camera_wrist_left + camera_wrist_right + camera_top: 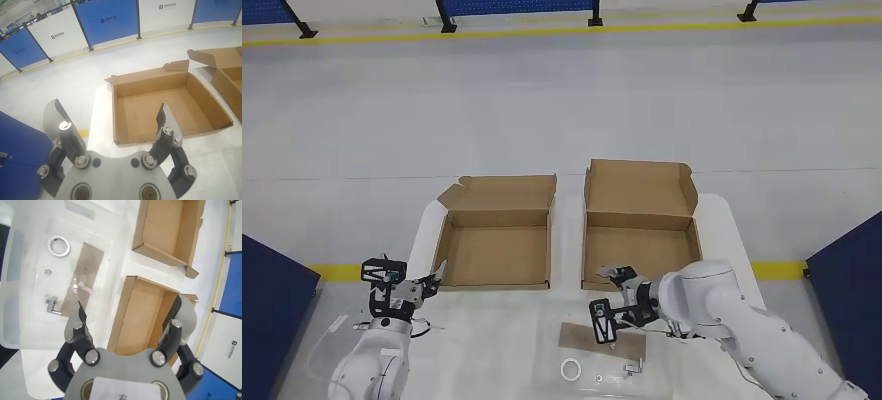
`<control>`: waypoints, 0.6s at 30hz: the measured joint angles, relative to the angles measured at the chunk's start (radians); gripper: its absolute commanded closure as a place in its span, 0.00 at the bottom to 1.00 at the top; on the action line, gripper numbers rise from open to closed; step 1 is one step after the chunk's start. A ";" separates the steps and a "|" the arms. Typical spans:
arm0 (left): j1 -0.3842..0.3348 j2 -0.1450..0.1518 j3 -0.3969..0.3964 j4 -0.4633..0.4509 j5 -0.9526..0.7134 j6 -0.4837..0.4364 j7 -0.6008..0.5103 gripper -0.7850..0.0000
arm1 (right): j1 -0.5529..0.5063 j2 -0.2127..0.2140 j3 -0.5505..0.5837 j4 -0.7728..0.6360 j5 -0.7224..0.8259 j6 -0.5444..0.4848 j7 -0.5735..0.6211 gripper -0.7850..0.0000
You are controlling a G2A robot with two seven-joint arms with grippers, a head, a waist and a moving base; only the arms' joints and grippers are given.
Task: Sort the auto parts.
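White tabletop (pixel 492 320) carried two empty cardboard boxes (pixel 497 255) on its far side, presumably waiting for sorted pieces. Auto parts, a ring (pixel 58 246) and bracket (pixel 52 307) among them, lay in the clear bin (pixel 22 323) nearer. Both claws gaped empty: right gripper (pixel 128 300) beside the bin, left gripper (pixel 109 102) by the left one.

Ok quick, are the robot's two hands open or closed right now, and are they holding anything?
Left gripper: open, holding nothing.
Right gripper: open, holding nothing.
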 measured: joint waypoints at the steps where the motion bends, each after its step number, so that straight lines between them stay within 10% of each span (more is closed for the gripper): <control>1: 0.000 0.000 0.000 0.000 0.000 0.000 0.000 0.00 | 0.027 0.003 -0.030 0.023 0.019 0.000 0.001 0.00; 18: 0.000 0.000 0.000 0.000 0.000 0.000 0.000 0.00 | 0.567 0.033 -0.638 0.139 0.510 0.281 0.282 0.00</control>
